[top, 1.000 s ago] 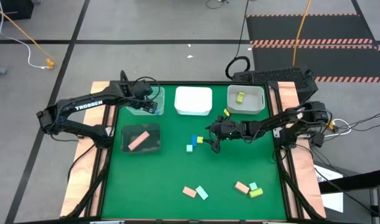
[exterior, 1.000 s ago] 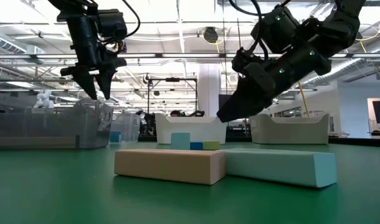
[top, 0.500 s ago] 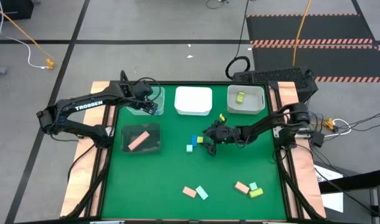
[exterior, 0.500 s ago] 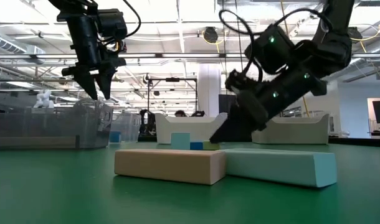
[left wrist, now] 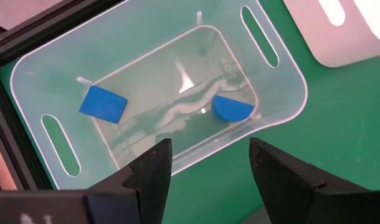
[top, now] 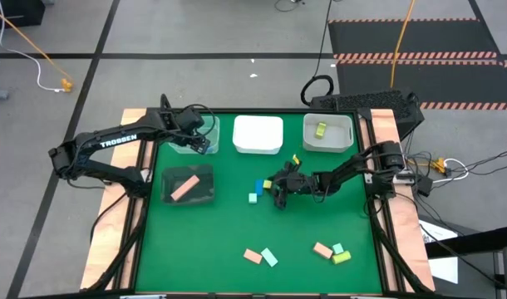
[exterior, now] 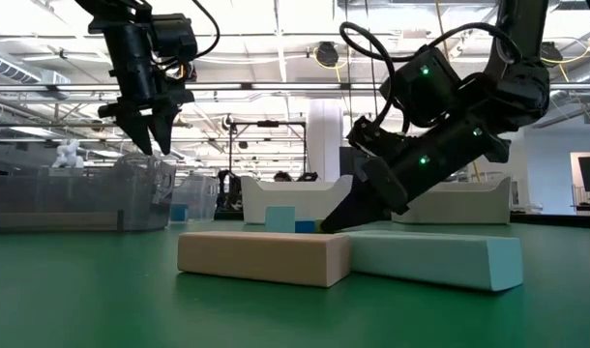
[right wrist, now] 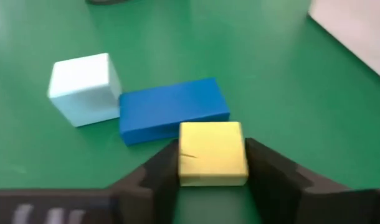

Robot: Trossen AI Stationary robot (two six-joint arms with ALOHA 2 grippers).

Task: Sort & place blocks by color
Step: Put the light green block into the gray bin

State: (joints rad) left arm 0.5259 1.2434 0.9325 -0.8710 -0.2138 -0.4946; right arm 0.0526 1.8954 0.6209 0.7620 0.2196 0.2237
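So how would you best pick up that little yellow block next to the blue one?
By its two free side faces, coming from above on the side away from the blue bar. The yellow block lies flat against that bar, so only those faces are clear. The right pincer already straddles them, open.

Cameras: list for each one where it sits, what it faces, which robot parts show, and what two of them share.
High: overhead, straight down; both arms, green table.
Low: at table height, level across; left gripper and right gripper come in from above.
Left wrist: over the clear bin with blue blocks; own fingers.
Right wrist: own fingers flank the yellow block.
Shared: yellow block in high and right wrist.
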